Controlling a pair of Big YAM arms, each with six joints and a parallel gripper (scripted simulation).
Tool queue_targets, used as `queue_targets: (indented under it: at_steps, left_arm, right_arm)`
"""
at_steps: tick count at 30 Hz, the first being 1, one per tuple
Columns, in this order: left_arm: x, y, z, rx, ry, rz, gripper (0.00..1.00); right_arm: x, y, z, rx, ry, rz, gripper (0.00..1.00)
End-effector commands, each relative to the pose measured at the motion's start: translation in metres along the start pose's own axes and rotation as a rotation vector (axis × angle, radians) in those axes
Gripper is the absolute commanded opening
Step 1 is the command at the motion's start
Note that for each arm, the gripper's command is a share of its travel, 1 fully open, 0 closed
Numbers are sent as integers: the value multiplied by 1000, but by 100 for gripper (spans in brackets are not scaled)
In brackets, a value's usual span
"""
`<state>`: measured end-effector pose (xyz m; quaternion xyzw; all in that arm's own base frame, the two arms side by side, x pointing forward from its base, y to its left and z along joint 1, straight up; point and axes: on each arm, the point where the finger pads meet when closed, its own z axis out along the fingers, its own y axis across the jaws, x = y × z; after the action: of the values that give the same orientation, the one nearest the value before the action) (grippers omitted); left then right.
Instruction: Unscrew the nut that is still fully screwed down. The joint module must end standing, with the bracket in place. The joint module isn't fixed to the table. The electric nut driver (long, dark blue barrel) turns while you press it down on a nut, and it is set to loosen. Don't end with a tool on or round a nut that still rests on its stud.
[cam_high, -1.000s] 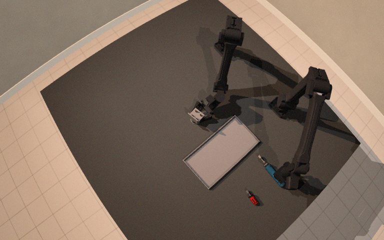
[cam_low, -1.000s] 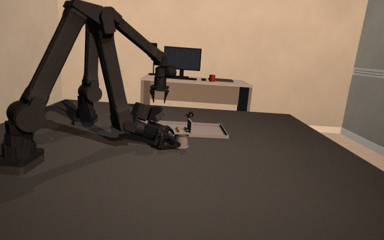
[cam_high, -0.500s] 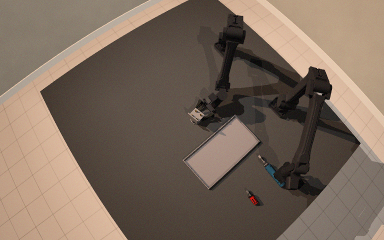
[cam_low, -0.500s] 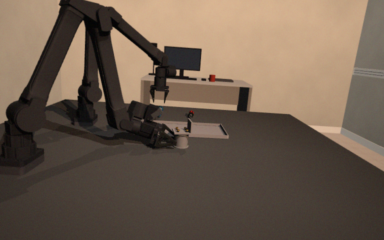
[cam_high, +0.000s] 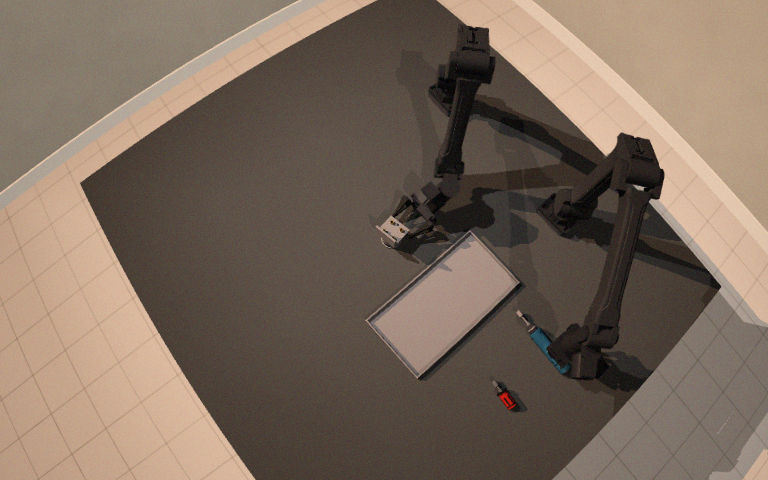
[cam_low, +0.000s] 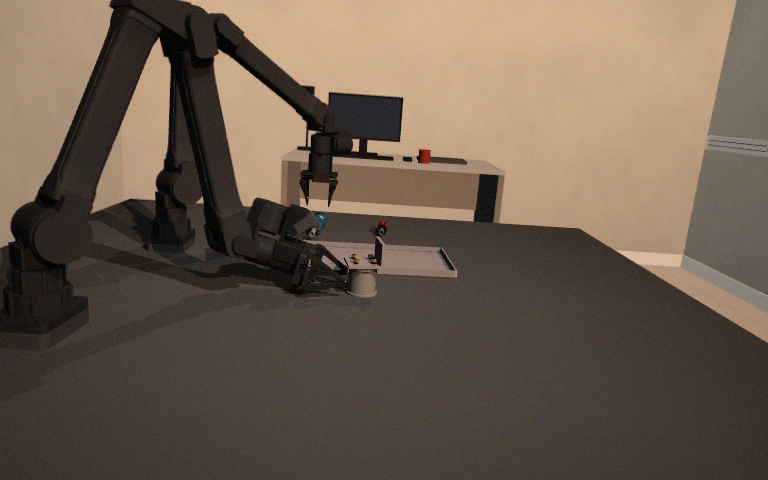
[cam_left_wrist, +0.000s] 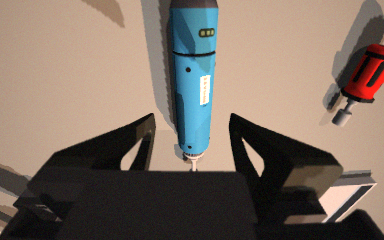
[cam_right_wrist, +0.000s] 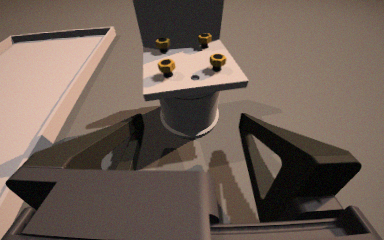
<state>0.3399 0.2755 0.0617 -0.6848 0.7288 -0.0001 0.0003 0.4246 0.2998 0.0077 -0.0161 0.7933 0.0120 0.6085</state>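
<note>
Four nuts (cam_high: 401, 230) (cam_low: 374, 260) (cam_right_wrist: 217, 61) cap the light-looking, stiff joint module (cam_high: 388, 245) (cam_low: 362, 283) (cam_right_wrist: 189, 112), at my right jaws' (cam_low: 346, 282) (cam_right_wrist: 191, 120) twelve o'clock, both jaws wide and bare. I'd grip its round body low; left jaws (cam_low: 318, 198) straddle the driver (cam_high: 542, 342) (cam_low: 321, 221) (cam_left_wrist: 194, 90).

The joint module (cam_low: 361, 283) (cam_right_wrist: 189, 111) stands upright, bracket (cam_high: 394, 227) (cam_low: 379, 251) (cam_right_wrist: 195, 82) on top.

Top view, from the tray (cam_high: 443, 305) (cam_low: 419, 261) (cam_left_wrist: 347, 196) (cam_right_wrist: 40, 90): joint module (cam_high: 389, 244) (cam_low: 361, 283) (cam_right_wrist: 189, 112), bearing the bracket (cam_high: 393, 228) (cam_low: 378, 251) (cam_right_wrist: 192, 62), at 11 o'clock; electric nut driver (cam_high: 542, 343) (cam_low: 321, 221) (cam_left_wrist: 193, 100) at 4; hand driver (cam_high: 506, 400) (cam_low: 382, 226) (cam_left_wrist: 364, 77) at 5.
</note>
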Motion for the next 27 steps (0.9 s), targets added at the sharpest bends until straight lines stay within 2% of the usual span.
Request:
queue_targets:
  at_steps: [1,9,14,15,27]
  left_arm:
    - [-8,-10,-13,24,-22,2,65]
    - [-8,-10,-13,24,-22,2,65]
    - [-8,-10,-13,24,-22,2,65]
    - [-8,-10,-13,24,-22,2,65]
    - [-8,-10,-13,24,-22,2,65]
  right_arm:
    - [-9,6,-10,-15,-13,20,86]
    - [-8,6,-24,-15,-10,18,86]
    - [-15,11,-19,-17,-24,27,86]
    - [-8,6,-16,-9,-15,16,86]
    - [-8,6,-16,-9,-15,16,86]
